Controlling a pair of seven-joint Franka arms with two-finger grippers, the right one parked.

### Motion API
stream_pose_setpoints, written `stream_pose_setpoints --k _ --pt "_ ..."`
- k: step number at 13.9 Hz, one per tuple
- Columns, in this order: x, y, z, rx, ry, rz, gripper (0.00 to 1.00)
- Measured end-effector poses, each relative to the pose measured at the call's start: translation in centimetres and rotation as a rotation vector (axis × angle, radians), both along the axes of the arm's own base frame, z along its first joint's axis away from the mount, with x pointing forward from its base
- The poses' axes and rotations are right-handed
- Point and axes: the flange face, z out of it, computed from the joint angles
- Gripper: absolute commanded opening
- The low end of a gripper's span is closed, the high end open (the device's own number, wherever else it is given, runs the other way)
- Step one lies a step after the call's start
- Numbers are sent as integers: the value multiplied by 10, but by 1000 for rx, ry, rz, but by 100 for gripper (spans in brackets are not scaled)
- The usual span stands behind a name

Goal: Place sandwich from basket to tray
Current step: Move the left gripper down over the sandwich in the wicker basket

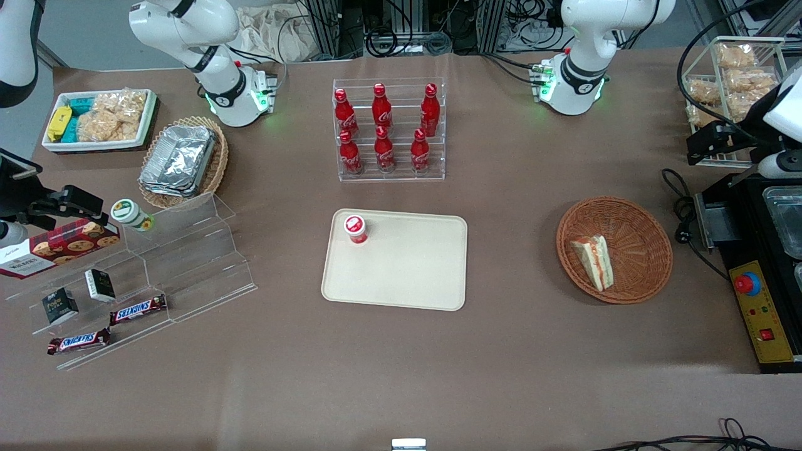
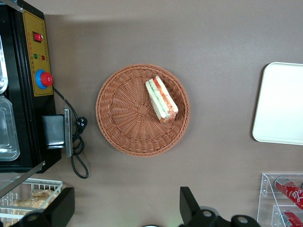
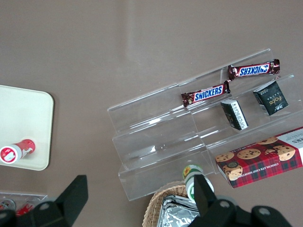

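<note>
Robot lab w/ mock shop setup: aluminium frames [image 1: 401,25], cables, 6 cola bottles [image 1: 383,128] on rack.

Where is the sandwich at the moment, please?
The sandwich lies in the basket, against the wall nearest the tray. The open gripper hangs high above, touching neither.

The sandwich [image 1: 593,260], a white-bread wedge with red and green filling, lies on its side in the round reddish-brown wicker basket [image 1: 633,219] at the front view's right. The cream rectangular tray [image 1: 407,275] lies flat at centre, well apart from the basket.

The pincer [image 2: 125,208] hangs above the worktop near the basket's rim, fingers spread.
</note>
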Motion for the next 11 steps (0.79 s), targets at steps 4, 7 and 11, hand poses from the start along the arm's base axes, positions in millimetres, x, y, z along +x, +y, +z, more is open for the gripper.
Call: stream_pose_setpoints --k 4,7,11 --pt "0 4 -1 -9 6 9 100" --pt "6 7 -13 -8 28 71 100" --pt "38 0 -71 -5 66 234 100"
